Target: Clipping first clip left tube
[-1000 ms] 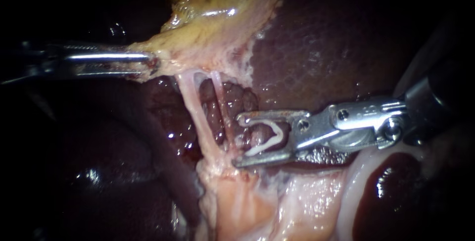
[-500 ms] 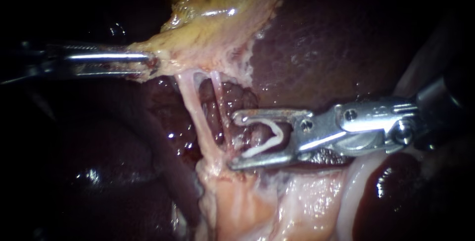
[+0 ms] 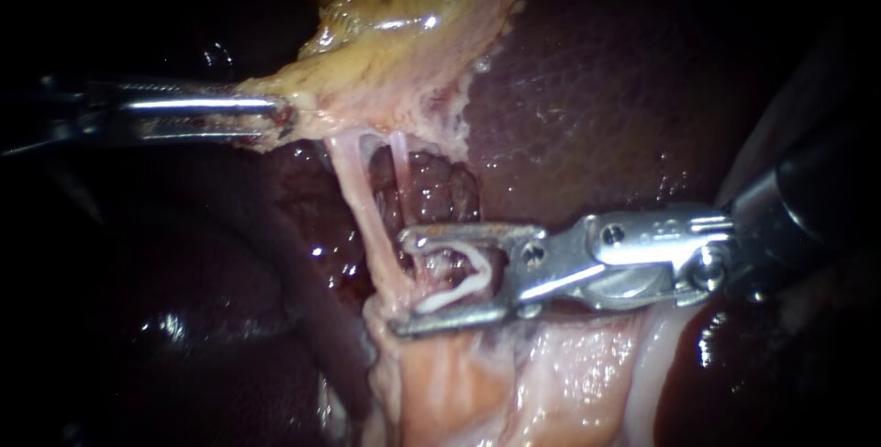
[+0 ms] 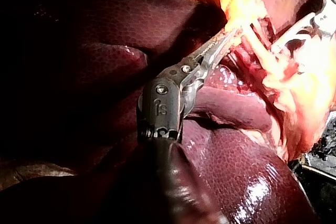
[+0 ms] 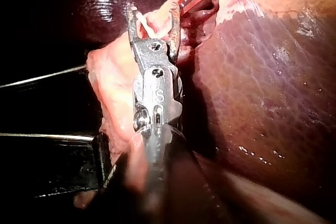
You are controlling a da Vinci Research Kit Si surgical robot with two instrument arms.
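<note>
Jaws spread wide, gripping white clip [image 3: 459,289], on right instrument [image 3: 401,280] in from 3 o'clock; tips just at left tube [image 3: 358,199].
Clamped on gallbladder [image 3: 395,34] edge at 10 o'clock with left instrument [image 3: 280,121], jaws closed on tissue. Seemed to enclose thinner right tube [image 3: 401,158] instead; risked clipping wrong tube or only part of left tube if fired there.

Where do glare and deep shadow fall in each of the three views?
Endoscope view: wet glints on the gallbladder, glare on the right instrument around its white clip; the left instrument lies half in darkness. Left wrist view: pale tissue ahead of the left instrument is flooded with light. Right wrist view: the liver glints; blackness beside the shaft.
</note>
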